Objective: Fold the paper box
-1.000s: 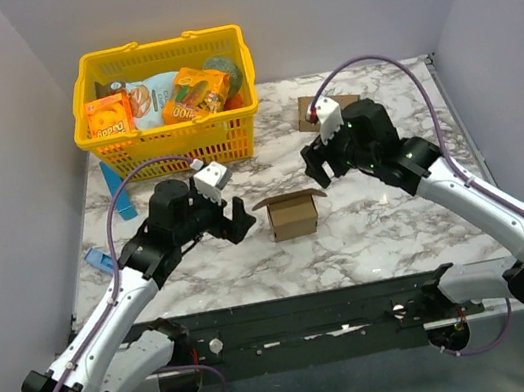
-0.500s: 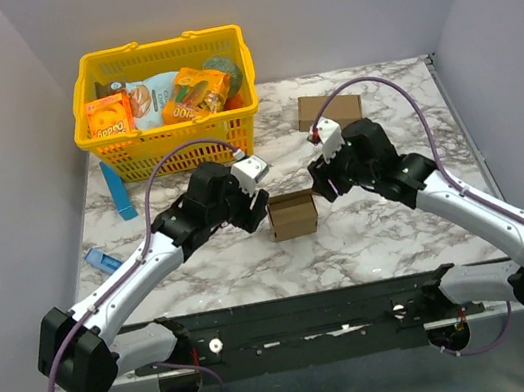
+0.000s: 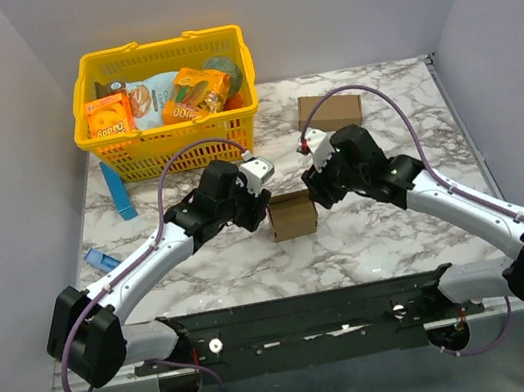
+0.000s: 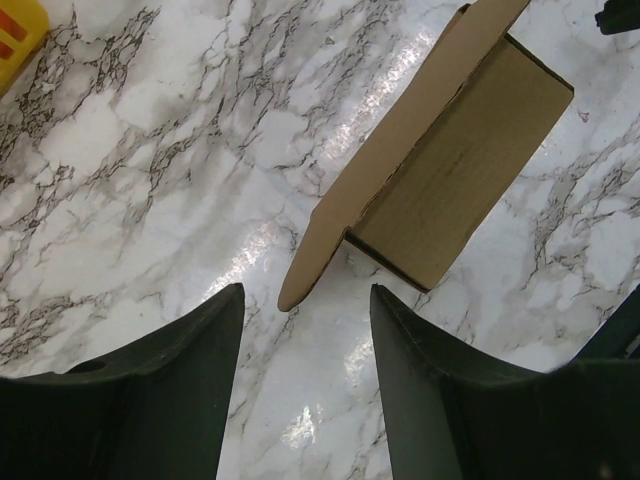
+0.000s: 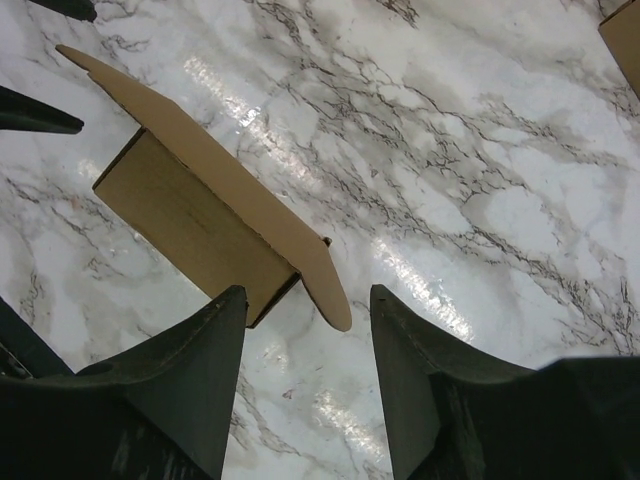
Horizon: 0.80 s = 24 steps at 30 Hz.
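Note:
The paper box (image 3: 292,216), a small brown carton, stands mid-table with its top flaps sticking out to both sides. My left gripper (image 3: 261,210) is at its left end and my right gripper (image 3: 313,190) at its right end. In the left wrist view the box (image 4: 455,185) lies ahead, and the rounded tip of its flap (image 4: 385,165) reaches the mouth of the open left gripper (image 4: 306,290) without touching either finger. The right wrist view shows the box (image 5: 190,235) and the other flap (image 5: 235,190), whose tip sits between the open right gripper (image 5: 307,290) fingers, untouched.
A yellow basket (image 3: 159,43) of snack packs stands at the back left. A longer brown carton (image 3: 328,110) lies behind the right arm. A blue strip (image 3: 119,193) and a small blue piece (image 3: 101,259) lie at the left edge. Walls enclose three sides.
Both arms have swung inward from either side until their grippers flank the box ends. Both sets of jaws have narrowed but stay apart. The box has not moved.

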Available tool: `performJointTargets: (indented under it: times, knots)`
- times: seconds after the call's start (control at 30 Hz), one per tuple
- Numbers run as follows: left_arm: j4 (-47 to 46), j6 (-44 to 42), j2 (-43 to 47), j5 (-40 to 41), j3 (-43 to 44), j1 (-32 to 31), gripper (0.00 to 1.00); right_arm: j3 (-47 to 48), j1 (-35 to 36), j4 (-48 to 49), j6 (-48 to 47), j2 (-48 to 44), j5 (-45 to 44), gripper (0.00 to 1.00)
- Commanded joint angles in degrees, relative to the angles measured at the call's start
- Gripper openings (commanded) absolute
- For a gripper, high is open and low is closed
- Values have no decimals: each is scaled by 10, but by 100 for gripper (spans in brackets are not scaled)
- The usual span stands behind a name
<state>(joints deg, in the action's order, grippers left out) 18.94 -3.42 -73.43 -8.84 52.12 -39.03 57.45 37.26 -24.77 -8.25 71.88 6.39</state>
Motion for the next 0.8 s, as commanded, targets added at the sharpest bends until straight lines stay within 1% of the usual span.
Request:
performJointTargets:
  times: [0.0,0.1,0.17,0.2,0.23,0.33,0.37,0.4,0.53,0.57,0.63,0.67,0.7,0.73,0.77]
  knots:
    - [-15,3,-6,29,22,-3,59,-7,12,-15,-10,10,-40,58]
    - [-17,5,-8,28,24,-3,57,-4,16,-19,-10,17,-55,56]
    - [-16,5,-8,27,25,-3,53,-2,18,-26,-11,21,-60,54]
    - [-18,6,-8,28,24,-3,52,-2,20,-26,-10,25,-61,52]
    - [-19,6,-8,29,24,-3,52,-5,21,-26,-10,26,-80,50]
    - [-22,10,-9,32,22,-3,50,-5,25,-26,-12,27,-92,48]
    - [-22,11,-10,30,22,-3,46,-5,25,-27,-12,28,-93,47]
    - [-22,12,-14,28,22,-4,46,-6,26,-27,-12,28,-94,47]
    - [-22,16,-21,26,26,-6,40,-4,30,-30,-15,29,-96,39]
    - [-22,17,-22,25,27,-7,33,-3,31,-30,-15,30,-100,38]
    - [-26,25,-24,24,27,-9,26,-2,37,-32,-16,30,-108,35]
    - [-29,29,-24,24,28,-10,21,-2,40,-32,-15,30,-113,33]
    - [-32,32,-25,24,28,-11,19,-2,43,-32,-15,29,-113,31]
    - [-34,32,-26,26,30,-11,17,-1,46,-32,-13,31,-114,27]
    - [-36,32,-27,28,32,-12,13,-1,48,-31,-12,32,-118,24]
